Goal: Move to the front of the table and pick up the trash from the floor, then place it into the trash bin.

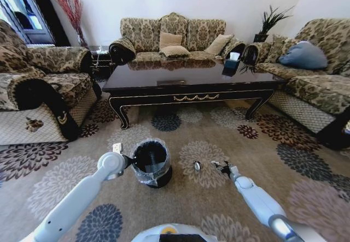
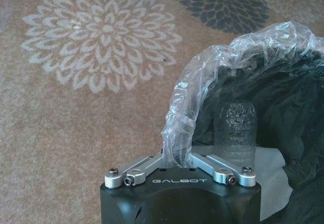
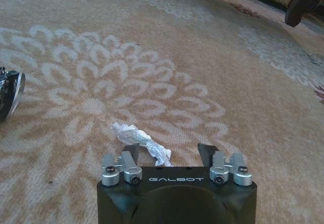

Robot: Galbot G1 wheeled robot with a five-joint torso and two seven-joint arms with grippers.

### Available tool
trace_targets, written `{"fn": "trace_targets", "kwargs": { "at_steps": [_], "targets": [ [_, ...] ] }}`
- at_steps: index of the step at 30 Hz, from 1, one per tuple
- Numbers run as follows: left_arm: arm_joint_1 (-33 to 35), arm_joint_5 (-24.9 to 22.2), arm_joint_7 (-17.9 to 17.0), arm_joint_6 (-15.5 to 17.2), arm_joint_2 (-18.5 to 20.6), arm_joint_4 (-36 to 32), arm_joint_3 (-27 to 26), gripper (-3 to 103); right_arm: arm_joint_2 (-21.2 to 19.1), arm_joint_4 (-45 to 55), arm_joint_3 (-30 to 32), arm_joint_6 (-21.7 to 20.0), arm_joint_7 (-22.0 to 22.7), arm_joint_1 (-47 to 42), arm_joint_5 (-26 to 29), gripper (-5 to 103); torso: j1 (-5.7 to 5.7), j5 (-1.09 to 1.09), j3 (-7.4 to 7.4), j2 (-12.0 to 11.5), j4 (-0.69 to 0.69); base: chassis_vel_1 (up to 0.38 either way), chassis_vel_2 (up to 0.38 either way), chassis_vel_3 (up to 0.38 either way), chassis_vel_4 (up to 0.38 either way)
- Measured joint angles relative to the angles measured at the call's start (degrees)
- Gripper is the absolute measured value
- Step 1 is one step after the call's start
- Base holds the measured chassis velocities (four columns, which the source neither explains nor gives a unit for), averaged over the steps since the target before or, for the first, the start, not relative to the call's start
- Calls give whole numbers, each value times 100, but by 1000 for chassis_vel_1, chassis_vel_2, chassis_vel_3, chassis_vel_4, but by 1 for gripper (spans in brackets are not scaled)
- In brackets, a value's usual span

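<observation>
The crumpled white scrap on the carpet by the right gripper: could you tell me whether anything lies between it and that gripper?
Nothing visible does. The white scrap lies on the carpet just ahead of the open right gripper, partly between its fingers. A silvery piece lies off to one side.

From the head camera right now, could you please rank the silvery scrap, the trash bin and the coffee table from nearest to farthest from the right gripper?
1. Silvery scrap, on the carpet just to the left of the right gripper.
2. Trash bin, farther left, its liner rim pinched by the left gripper.
3. Coffee table, well ahead, in front of the sofa.
</observation>
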Motion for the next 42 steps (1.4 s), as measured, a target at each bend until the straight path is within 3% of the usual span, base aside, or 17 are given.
{"fn": "trace_targets", "kwargs": {
  "at_steps": [1, 9, 12, 15, 17, 22, 25, 27, 32, 34, 37, 42],
  "targets": [
    [0, 1, 2, 0, -8, 0, 1, 0, 14, -36, -4, -21, -1, 23, -28, 60, 0, 0, 0, 0, 0, 0, 0, 0, 0],
    [0, 28, 39, 0, -23, 48, -6, 0, 42, -207, -14, -92, -19, 74, -117, 56, 0, 1, 0, 0, 0, 0, 0, 0, 0],
    [-6, 29, 51, 0, -24, 53, -11, 0, 53, -252, -10, -108, -26, 95, -133, 59, 0, 0, 0, 0, 0, 0, 0, 0, 0],
    [-15, 32, 57, 0, -28, 58, -16, 0, 72, -288, -7, -146, -27, 129, -135, 72, 0, 0, 0, 0, 0, 0, 0, 0, 0],
    [-18, 33, 58, 0, -31, 58, -16, 0, 84, -313, -6, -155, -28, 147, -135, 70, 0, 0, 0, 0, 0, 0, 0, 0, 0],
    [-19, 64, 69, 0, -42, 58, -29, 0, 128, -366, 8, -190, -31, 178, -124, 58, 0, 0, 0, 0, 0, 0, 0, 0, 0],
    [-9, 87, 81, 0, -51, 60, -52, 0, 132, -361, 7, -209, -31, 177, -123, 41, 0, 0, 0, 0, 0, 0, 0, 0, 0],
    [-3, 93, 85, 0, -53, 60, -59, 0, 132, -362, 4, -217, -32, 177, -123, 41, 0, 0, 0, 0, 0, 0, 0, 0, 0],
    [11, 116, 96, 0, -52, 61, -80, 0, 137, -361, -25, -231, -36, 175, -125, 15, 0, 0, 0, 0, 0, 0, 0, 0, 0],
    [11, 118, 98, 0, -49, 62, -83, 0, 144, -361, -26, -232, -36, 172, -126, 15, 0, 0, 0, 0, 0, 0, 0, 0, 0],
    [13, 123, 99, 0, -35, 65, -89, 0, 157, -356, -34, -239, -36, 160, -134, 2, 0, 1, 0, 0, 0, 0, 0, 0, 0],
    [22, 131, 102, 0, -35, 72, -89, 0, 151, -311, -38, -241, -31, 132, -135, 0, 0, 1, 0, 0, 0, 0, 0, 0, 0]
  ]
}}
